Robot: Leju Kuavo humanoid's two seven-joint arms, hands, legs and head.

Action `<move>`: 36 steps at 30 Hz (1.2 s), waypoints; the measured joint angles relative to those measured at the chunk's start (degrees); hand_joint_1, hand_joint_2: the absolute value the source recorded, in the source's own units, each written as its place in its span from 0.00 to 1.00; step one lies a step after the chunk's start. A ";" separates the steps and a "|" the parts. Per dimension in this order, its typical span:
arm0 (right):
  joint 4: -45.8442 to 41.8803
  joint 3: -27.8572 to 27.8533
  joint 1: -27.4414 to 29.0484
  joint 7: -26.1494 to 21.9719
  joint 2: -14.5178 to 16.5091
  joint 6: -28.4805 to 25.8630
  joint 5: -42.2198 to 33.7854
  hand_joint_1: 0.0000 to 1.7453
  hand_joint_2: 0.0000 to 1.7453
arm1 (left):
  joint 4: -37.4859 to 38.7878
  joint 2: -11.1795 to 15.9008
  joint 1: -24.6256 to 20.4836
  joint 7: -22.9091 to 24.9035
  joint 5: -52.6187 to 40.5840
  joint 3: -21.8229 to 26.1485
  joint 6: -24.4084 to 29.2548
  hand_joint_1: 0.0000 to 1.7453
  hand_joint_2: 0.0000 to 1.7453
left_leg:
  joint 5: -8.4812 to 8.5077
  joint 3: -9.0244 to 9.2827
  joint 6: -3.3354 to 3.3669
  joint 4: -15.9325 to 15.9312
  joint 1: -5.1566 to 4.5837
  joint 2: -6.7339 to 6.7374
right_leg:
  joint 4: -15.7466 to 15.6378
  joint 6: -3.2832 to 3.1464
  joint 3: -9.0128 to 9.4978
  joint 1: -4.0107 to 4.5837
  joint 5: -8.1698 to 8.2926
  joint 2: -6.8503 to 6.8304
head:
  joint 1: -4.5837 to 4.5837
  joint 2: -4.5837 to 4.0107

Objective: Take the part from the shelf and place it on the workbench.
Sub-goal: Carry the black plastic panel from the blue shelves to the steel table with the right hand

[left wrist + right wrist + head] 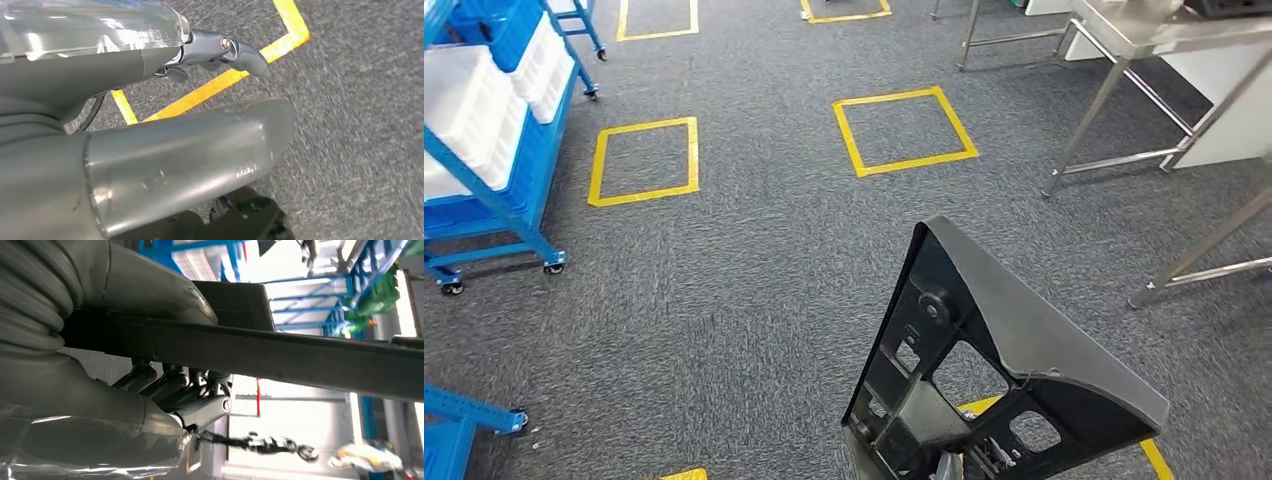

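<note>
Grey carpet (pixel 754 300) marked with yellow tape squares (pixel 904 130) forms the floor of the work area. Two full squares are visible in the head view, with parts of four more at the frame edges.

The part (pixel 1014 350), a dark grey triangular moulded panel with ribs and cut-outs on its inner face, is held upright above the carpet at the lower centre-right of the head view, its apex pointing away from the robot. One part is visible.

In the right wrist view the right hand (pixel 165 365) grips the part (pixel 310 357) along one edge: the thick grey thumb (pixel 150 290) lies over one face and the darker fingers (pixel 195 390) curl against the opposite face, clamped on the panel between them.

The left hand (pixel 200 100) hangs over the carpet beside a yellow tape line (pixel 225 80). Its fingers (pixel 240 52) are partly curled with nothing between them and the thumb (pixel 190 160); how far they are closed cannot be told.

Two blue wheeled shelf racks (pixel 494 180) carrying white bins (pixel 469 110) stand at the left, with part of another blue frame at the lower left corner. Stainless steel surfaces (pixel 1144 40) on metal legs stand at the upper right, well apart from the part.
</note>
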 joint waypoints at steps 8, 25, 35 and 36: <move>0.23 0.07 -0.32 0.08 0.07 -0.02 0.16 1.00 1.00 | -0.01 0.27 0.35 -0.02 0.00 0.00 -0.07 0.00 0.00 | 0.97 -2.63 -0.66 2.22 0.60 -10.65 | 0.48 -0.16 0.62 -1.21 -0.19 8.44 | -0.73 0.00; 0.20 0.04 -0.31 0.07 0.02 -0.10 0.19 1.00 1.00 | 0.01 0.14 0.20 0.00 -0.07 -0.02 -0.13 0.00 0.00 | -0.22 0.23 0.19 -0.33 -0.14 -0.89 | 0.19 0.80 -0.12 -0.60 0.25 -0.79 | 0.21 0.00; 0.18 0.07 -0.17 0.19 0.15 -0.28 0.25 1.00 1.00 | 0.00 0.16 0.24 0.17 -0.15 -0.07 -0.16 0.00 0.00 | -3.98 -6.74 -1.37 12.96 0.30 -6.80 | -0.70 -1.08 1.10 -1.17 0.34 6.52 | -0.57 0.01; 0.18 0.07 -0.16 0.20 0.15 -0.28 0.25 1.00 1.00 | 0.00 0.20 0.28 0.17 -0.14 -0.07 -0.16 0.00 0.00 | -1.47 -5.55 -1.26 9.31 0.34 -7.49 | -0.43 -0.91 1.14 -1.21 0.15 7.34 | -0.62 0.01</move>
